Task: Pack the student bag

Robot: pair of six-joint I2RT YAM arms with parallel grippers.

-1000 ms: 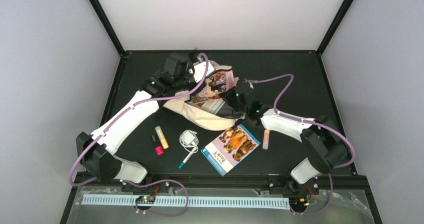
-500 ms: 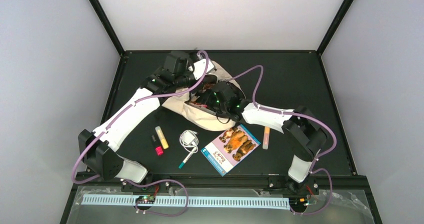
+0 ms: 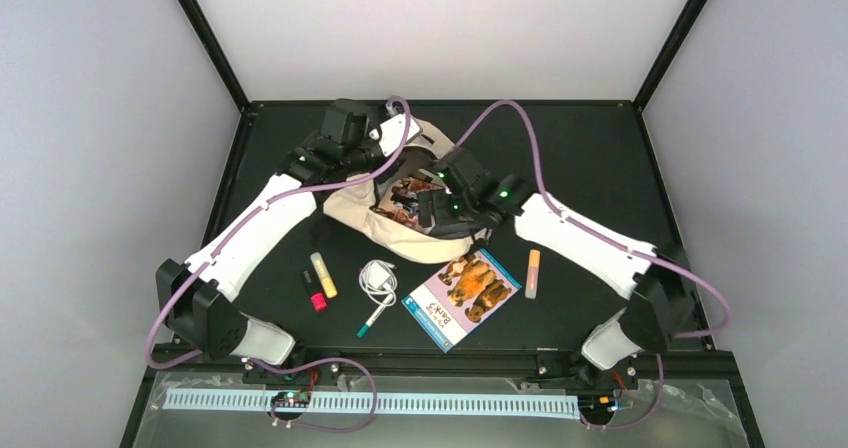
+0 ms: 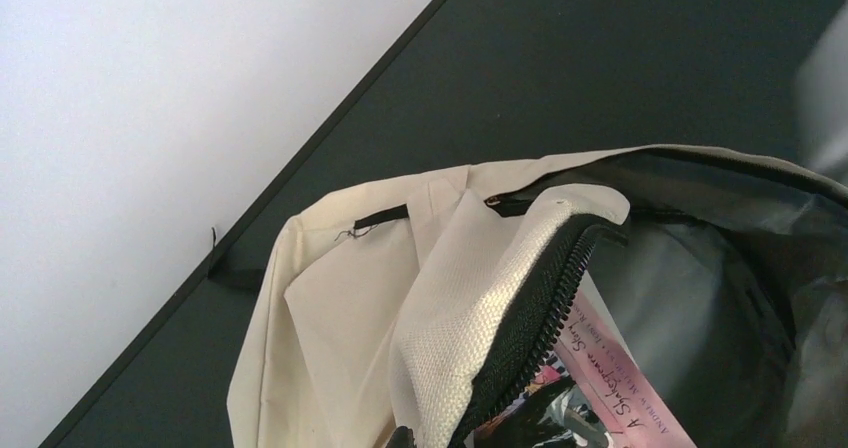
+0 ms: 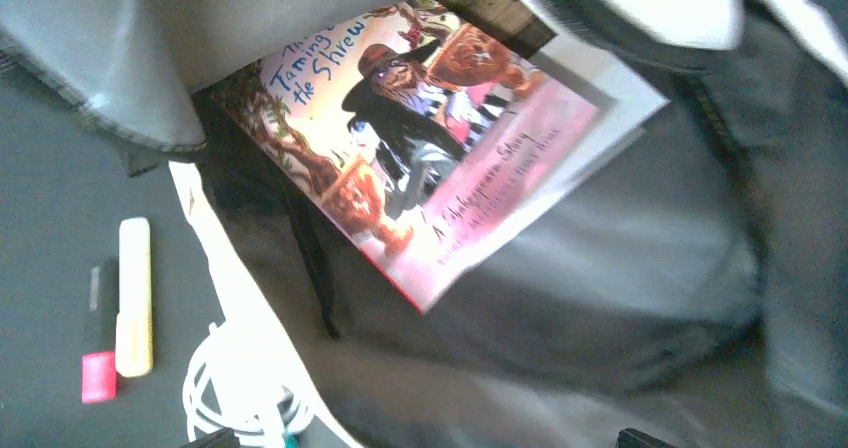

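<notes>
The cream student bag (image 3: 375,218) lies at the table's middle back with its mouth held open. My left gripper (image 3: 398,158) is shut on the bag's zippered top edge (image 4: 520,298) and lifts it; only a dark fingertip (image 4: 405,436) shows in the left wrist view. A pink picture book (image 3: 405,193) lies inside the bag (image 5: 640,268), its cover (image 5: 430,158) facing up. My right gripper (image 3: 432,213) hangs over the bag's mouth, open, with nothing between its fingers (image 5: 640,436).
In front of the bag lie a book with animals on its cover (image 3: 462,285), a coiled white cable (image 3: 377,278), a teal pen (image 3: 373,318), a yellow highlighter (image 3: 323,274), a small black and red item (image 3: 312,292) and an orange marker (image 3: 532,273).
My right gripper pushed the pink book down into the bag, let go of it and opened wide. The left gripper kept its hold on the bag's edge.
</notes>
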